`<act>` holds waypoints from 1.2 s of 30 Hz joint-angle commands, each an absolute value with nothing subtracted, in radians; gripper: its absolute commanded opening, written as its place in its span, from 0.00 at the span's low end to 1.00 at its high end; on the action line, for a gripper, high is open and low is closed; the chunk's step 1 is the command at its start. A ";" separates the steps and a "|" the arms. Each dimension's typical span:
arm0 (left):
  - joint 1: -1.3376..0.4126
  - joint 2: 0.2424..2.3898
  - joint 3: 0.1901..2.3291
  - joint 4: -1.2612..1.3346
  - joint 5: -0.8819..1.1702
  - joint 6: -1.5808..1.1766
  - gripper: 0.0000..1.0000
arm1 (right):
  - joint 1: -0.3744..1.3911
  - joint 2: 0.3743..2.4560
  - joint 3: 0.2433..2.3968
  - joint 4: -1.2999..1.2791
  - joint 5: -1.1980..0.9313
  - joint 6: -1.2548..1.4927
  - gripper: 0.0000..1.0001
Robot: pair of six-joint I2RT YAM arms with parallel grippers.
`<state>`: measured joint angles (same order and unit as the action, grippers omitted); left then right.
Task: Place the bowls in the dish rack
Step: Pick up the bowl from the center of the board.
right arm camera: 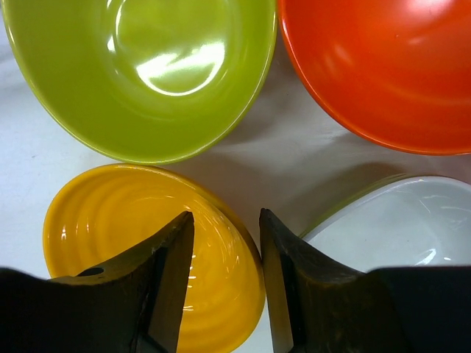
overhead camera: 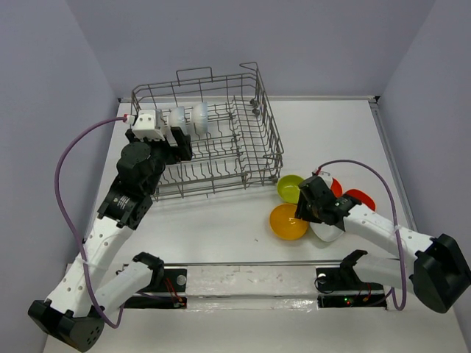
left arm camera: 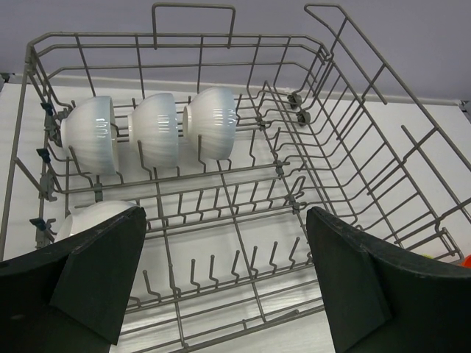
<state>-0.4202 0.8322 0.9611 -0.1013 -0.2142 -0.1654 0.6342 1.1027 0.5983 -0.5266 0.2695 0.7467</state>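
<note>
right gripper (right arm camera: 224,217) at the orange-yellow bowl (right arm camera: 110,228), left gripper (left arm camera: 224,243) over the dish rack (overhead camera: 221,158)

right gripper: dark fingers fill the bottom of the wrist view. jaws about half apart. one finger is over the bowl's ribbed inside and the other is outside it, with the rim running through the gap. cannot tell whether either pad touches the rim. the bowl sits on the white table (overhead camera: 221,235).

around it: lime green bowl (right arm camera: 147,73) just beyond. red-orange bowl (right arm camera: 383,66) beside the green one. squarish white bowl (right arm camera: 397,220) just beside the outer finger. the top view shows a second red-orange bowl (overhead camera: 360,198) at the cluster's far right. all are mouth-up and close together, just right of the rack's near right corner.

left gripper: jaws spread fully wide, holding nothing, hanging above the rack's front left part.

rack: grey wire with tall sides, on the far left of the table, close to the back wall. three ribbed white bowls (left arm camera: 154,129) stand on edge in a row among the tines at back left. a fourth white bowl (left arm camera: 96,217) is one row forward, partly hidden behind the gripper.

surface and room: matte white tabletop. pale lavender walls (overhead camera: 294,44) on three sides. a glossy strip (overhead camera: 243,283) runs along the near edge by the arm bases. a purple cable (overhead camera: 62,191) loops off the left arm.
</note>
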 commanded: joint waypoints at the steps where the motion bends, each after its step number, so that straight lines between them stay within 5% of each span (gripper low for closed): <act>1: -0.428 0.833 0.968 -0.074 -0.225 -0.155 0.99 | 0.632 1.066 0.581 -0.486 0.252 0.767 0.45; 22: -0.430 0.827 0.971 -0.078 -0.233 -0.158 0.99 | 0.632 0.993 0.496 -0.446 0.198 0.815 0.37; 25: -0.430 0.825 0.971 -0.081 -0.241 -0.160 0.99 | 0.632 0.980 0.495 -0.446 0.195 0.816 0.31; 32: -0.431 0.831 0.974 -0.095 -0.255 -0.160 0.99 | 0.632 0.924 0.552 -0.498 0.187 0.818 0.01; 36: -0.431 0.851 0.988 -0.112 -0.250 -0.166 0.99 | 0.632 0.871 0.633 -0.570 0.221 0.815 0.01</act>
